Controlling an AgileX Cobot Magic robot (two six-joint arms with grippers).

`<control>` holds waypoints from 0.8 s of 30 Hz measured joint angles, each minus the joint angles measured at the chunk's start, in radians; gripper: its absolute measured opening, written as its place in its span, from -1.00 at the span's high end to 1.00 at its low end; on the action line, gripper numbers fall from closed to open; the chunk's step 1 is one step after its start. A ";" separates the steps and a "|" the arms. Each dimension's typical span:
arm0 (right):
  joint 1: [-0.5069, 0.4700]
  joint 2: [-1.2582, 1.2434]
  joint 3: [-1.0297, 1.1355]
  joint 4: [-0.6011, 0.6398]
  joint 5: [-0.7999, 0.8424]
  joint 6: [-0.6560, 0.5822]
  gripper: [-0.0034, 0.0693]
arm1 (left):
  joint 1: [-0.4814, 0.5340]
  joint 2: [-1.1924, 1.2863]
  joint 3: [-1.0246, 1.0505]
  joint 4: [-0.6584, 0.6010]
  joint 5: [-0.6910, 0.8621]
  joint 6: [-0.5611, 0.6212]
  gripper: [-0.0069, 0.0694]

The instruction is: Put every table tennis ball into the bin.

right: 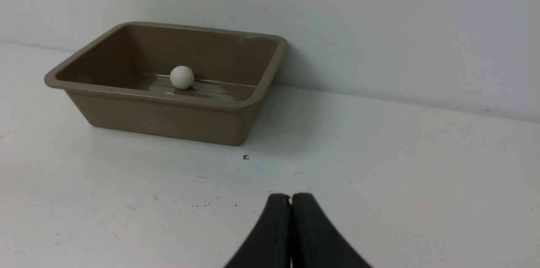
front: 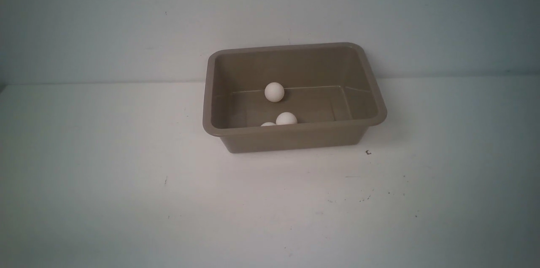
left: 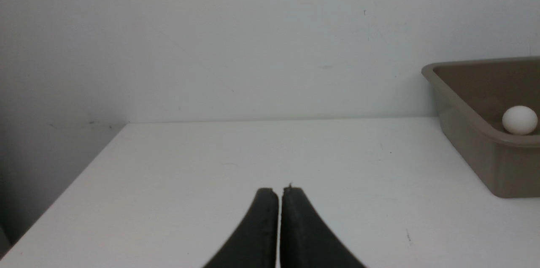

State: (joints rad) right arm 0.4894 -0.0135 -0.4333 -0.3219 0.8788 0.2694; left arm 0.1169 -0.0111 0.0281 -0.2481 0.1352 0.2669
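The taupe-brown bin stands at the back of the white table, against the wall. Three white table tennis balls lie inside it: one by the far wall, one near the front wall, and one mostly hidden behind the front rim. The left wrist view shows the bin and one ball; my left gripper is shut and empty, clear above bare table well short of the bin. In the right wrist view the bin holds a ball; my right gripper is shut and empty.
A small dark speck lies on the table just off the bin's front right corner, with faint scuff marks nearer me. The table's left edge drops off beside the left gripper. Neither arm shows in the front view.
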 joint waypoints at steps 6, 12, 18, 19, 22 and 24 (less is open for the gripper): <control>0.000 0.000 0.000 0.000 0.000 0.000 0.95 | 0.001 0.000 0.000 0.037 0.137 -0.045 0.83; 0.000 0.000 0.000 0.000 0.000 0.000 0.95 | 0.001 0.000 0.000 0.113 0.226 -0.184 0.83; 0.000 0.000 0.000 0.000 0.000 0.000 0.95 | 0.001 0.000 0.000 0.177 0.238 -0.227 0.83; 0.000 0.000 0.000 0.000 0.000 0.000 0.95 | 0.001 0.000 0.000 0.178 0.238 -0.228 0.83; 0.000 0.000 0.000 0.000 0.000 0.000 0.95 | 0.001 0.000 0.000 0.180 0.238 -0.228 0.83; 0.000 0.000 0.000 0.000 0.000 0.000 0.95 | 0.001 0.000 0.000 0.180 0.239 -0.228 0.83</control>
State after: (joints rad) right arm 0.4894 -0.0135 -0.4333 -0.3219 0.8788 0.2694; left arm 0.1177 -0.0111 0.0281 -0.0681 0.3741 0.0384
